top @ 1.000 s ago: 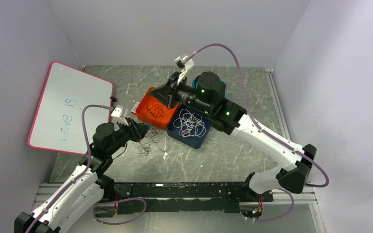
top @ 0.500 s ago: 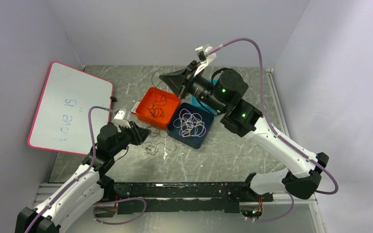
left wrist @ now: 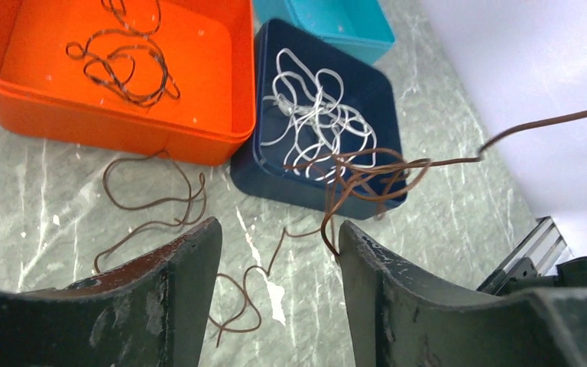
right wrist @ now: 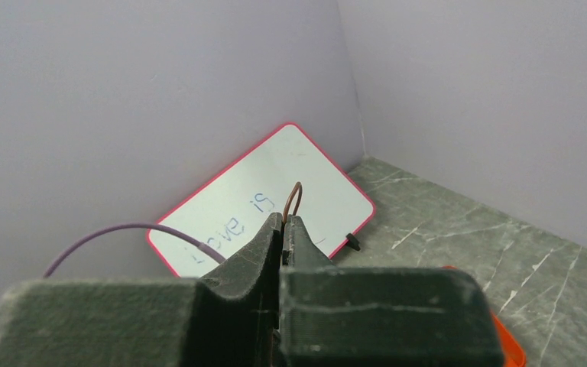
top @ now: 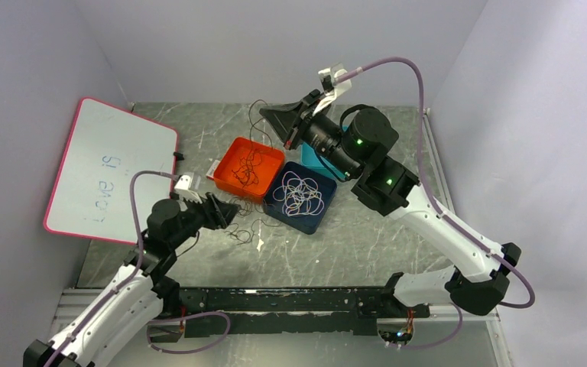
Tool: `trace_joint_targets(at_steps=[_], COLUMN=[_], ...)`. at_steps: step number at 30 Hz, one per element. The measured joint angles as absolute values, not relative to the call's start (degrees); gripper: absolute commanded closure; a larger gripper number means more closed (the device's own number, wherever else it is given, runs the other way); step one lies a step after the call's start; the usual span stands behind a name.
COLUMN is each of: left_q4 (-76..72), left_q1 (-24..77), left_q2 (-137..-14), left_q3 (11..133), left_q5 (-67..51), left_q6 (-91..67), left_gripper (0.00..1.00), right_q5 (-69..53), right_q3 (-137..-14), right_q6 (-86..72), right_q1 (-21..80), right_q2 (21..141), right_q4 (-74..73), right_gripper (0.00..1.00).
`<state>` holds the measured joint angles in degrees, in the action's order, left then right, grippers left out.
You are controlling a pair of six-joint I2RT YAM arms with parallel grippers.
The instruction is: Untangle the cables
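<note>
Whiteboard [top: 111, 172] reads "Love is"; white cable [left wrist: 317, 115] lies in navy tray [left wrist: 269, 182]

Right gripper [right wrist: 284, 222] pinching a thin brown cable [right wrist: 295, 196], its loop poking above the tips, pink-rimmed whiteboard [right wrist: 317, 172] behind reading "Love is", mauve hose [right wrist: 115, 229] left, orange tray [right wrist: 506, 342] corner lower right.

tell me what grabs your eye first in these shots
Mid-table, an orange tray and a dark blue tray sit side by side, a dark cable in the first, a white cable in the second. The right arm is raised at the back, its jaws shut on a brown cable that trails down to a tangle by the left arm's open jaws. A pink-edged whiteboard sits at the far left.
</note>
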<state>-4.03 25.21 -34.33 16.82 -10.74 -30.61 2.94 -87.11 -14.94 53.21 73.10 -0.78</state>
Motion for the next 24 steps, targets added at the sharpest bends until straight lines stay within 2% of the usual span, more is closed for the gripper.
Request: trace_joint_targets(at_steps=[19, 24], left_q4=[3.6, 3.2], left_q1=[25.2, 25.2], left_q2=[-23.5, -23.9], left_q3=[27.3, 28.0], left_q5=[-10.6, -11.3], left_q6=[-26.2, -25.3], left_gripper=[0.26, 0.25], right_q5=[1.5, 1.0], right_q3=[-88.2, -88.2], right_q6=[-15.8, -16.5], right_q1=[53.2, 53.2], right_q2=[79.3, 79.6], right_q4=[-2.2, -2.3], right_gripper=[1.00, 1.00])
